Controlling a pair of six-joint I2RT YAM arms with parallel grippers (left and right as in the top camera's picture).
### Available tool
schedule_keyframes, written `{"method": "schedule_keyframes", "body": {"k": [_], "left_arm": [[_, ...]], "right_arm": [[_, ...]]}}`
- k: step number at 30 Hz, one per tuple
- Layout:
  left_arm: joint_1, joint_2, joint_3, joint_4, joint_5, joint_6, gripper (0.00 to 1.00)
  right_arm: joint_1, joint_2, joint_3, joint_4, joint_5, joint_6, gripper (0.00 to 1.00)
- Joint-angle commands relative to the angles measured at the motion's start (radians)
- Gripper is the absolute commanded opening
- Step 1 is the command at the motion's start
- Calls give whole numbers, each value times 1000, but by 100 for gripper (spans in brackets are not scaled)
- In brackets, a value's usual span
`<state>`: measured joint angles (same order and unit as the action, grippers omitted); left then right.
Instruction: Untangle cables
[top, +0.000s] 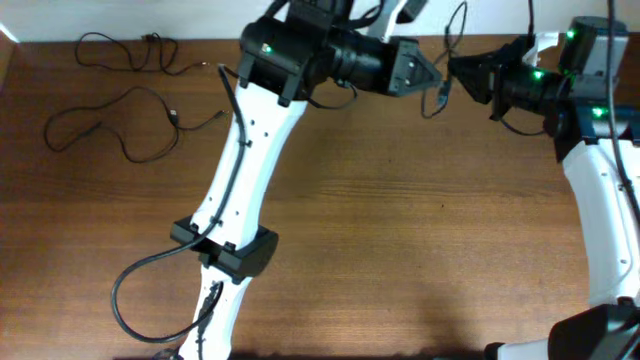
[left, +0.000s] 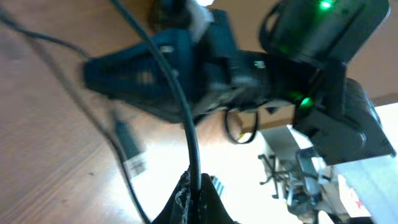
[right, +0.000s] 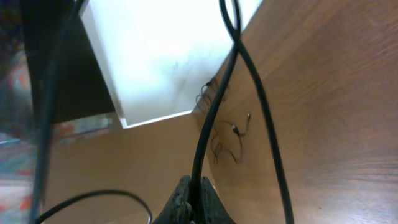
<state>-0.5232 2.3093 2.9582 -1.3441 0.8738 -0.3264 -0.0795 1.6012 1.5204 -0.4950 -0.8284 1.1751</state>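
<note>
1. The left gripper (left: 198, 193) is pinched shut on a cable (left: 180, 99), which runs lengthwise straight out from its tips.
2. The right gripper (right: 193, 202), close opposite, is also clamped on a cable strand leading straight ahead.
3. Two loose cables (top: 172, 112) lie wavy, far behind the left gripper.

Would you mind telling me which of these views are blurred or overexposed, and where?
Overhead: sharp and evenly lit, the loose cables crisp. Left wrist: soft throughout, the right arm and a plug smeared. Right wrist: the white panel is overexposed, the near cable slightly soft.
</note>
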Motion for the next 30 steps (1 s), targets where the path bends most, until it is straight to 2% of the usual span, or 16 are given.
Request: {"method": "schedule_keyframes", "body": {"k": [1,4,7,10,11,12,13,18,21,22,24,25,27,28,30], "left_arm": [[-14,-31,3,17,93,-68,0],[-9,-31,3,50,143,-89,0],[19,-31,3,53,71,-89,0],[62,-31,3,53,53,-89,0],[82,-31,3,52,49,-88,0],[97,-31,3,49,43,-88,0],[108,-31,3,49,42,-88,0],[121,-31,3,23,-60,-89,0],[120,-31,3,47,9,-85,0],[121,-31,3,63,32,-60,0],[121,-31,3,55,-35,21,0],[120,-31,3,34,-86,53,0],[119,-31,3,-29,-282,163,0],[119,-31,3,-66,-428,212,0],[124,-31,3,-115,-579,212,0]], "right_arm": [[84,-2,19,20,163,16,4],[152,-2,19,55,217,8,4],[169,-2,19,14,235,-100,4],[164,-2,19,-61,294,-198,20],[164,-2,19,-78,302,-267,47],[164,-2,19,-107,302,-351,80],[164,-2,19,-129,303,-381,85],[164,-12,19,-244,291,-488,86],[163,-13,19,-272,293,-518,87],[163,-13,19,-282,307,-518,88],[163,-13,19,-306,337,-518,88],[163,-13,19,-317,336,-518,89],[163,-13,19,-360,336,-544,90],[163,-13,19,-395,340,-544,90],[163,-13,19,-423,345,-544,90]]}}
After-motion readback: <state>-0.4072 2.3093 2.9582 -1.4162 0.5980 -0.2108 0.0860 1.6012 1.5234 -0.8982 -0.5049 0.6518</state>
